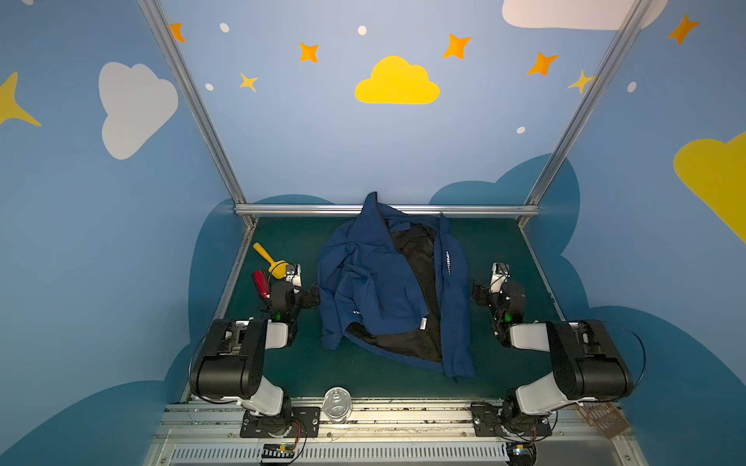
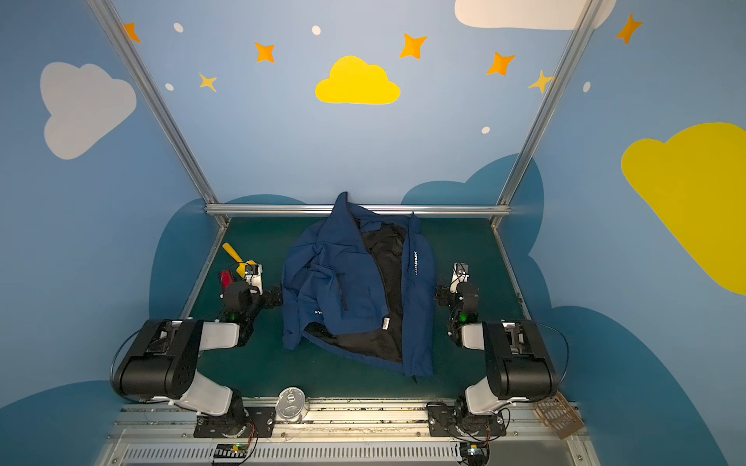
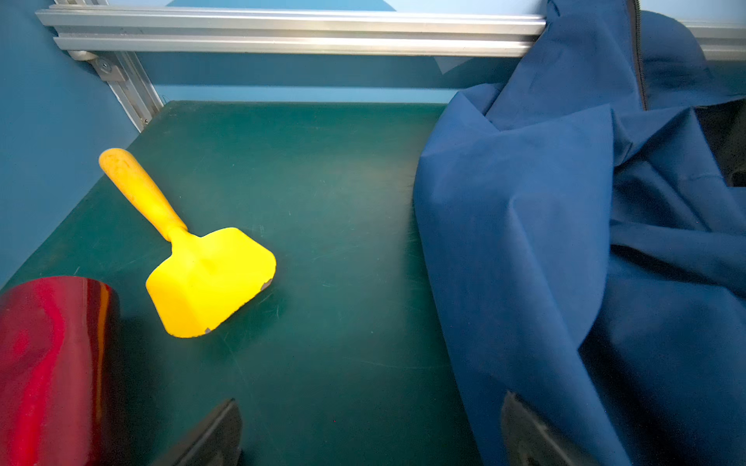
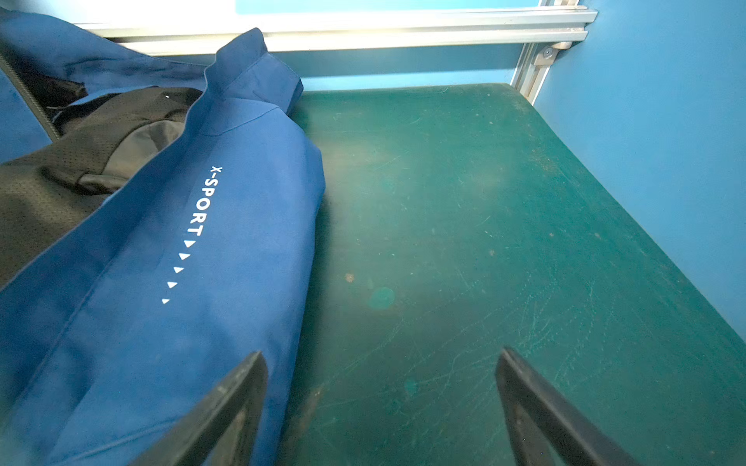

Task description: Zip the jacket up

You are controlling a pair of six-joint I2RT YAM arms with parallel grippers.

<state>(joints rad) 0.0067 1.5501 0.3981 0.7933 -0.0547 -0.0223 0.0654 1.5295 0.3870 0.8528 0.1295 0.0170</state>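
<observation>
The navy jacket lies unzipped in the middle of the green mat, its black lining exposed between the two front edges. Its collar rests against the back rail. The white "X-SPORT" lettering runs along the right front panel. My left gripper is open just left of the jacket, one finger over the fabric edge, holding nothing. My right gripper is open just right of the jacket, empty. Zipper teeth show near the collar.
A yellow plastic scoop and a red cylinder lie at the left edge beside my left gripper. A metal can stands at the front rail. An aluminium rail borders the back. Bare mat extends right of the jacket.
</observation>
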